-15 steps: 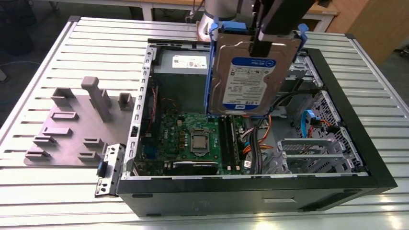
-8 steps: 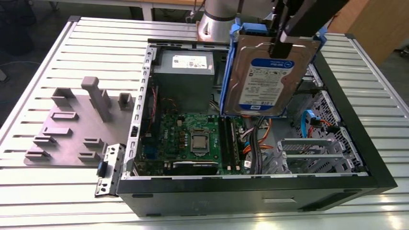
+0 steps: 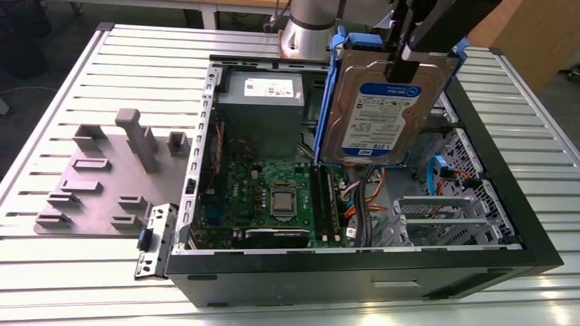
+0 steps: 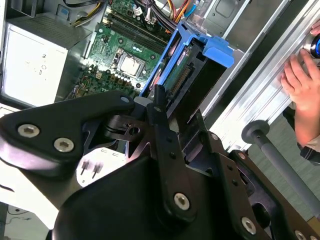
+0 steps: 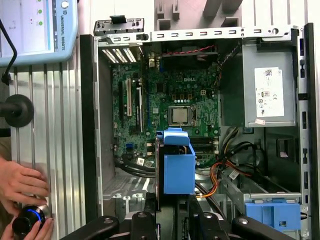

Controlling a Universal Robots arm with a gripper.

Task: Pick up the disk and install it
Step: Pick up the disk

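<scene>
A slatted aluminium table (image 3: 81, 81) carries an open black computer case (image 3: 363, 275) lying on its side, its green motherboard (image 3: 272, 197) facing up. Beside it, on the exterior view's left, lies a grey fixture plate (image 3: 100, 183) with upright blocks. The arm's jaws are clamped on the disk (image 3: 381, 129), holding it upright above the open case. The disk's white-and-blue label (image 3: 392, 105), covered in small print, faces outward, and a blue carrier (image 5: 178, 167) frames it. The grey power supply (image 3: 263, 112) bears a white printed sticker (image 3: 270, 87). At the table's edge a person's hand (image 5: 20, 182) rests on a blue-ringed knob (image 5: 31, 220).
</scene>
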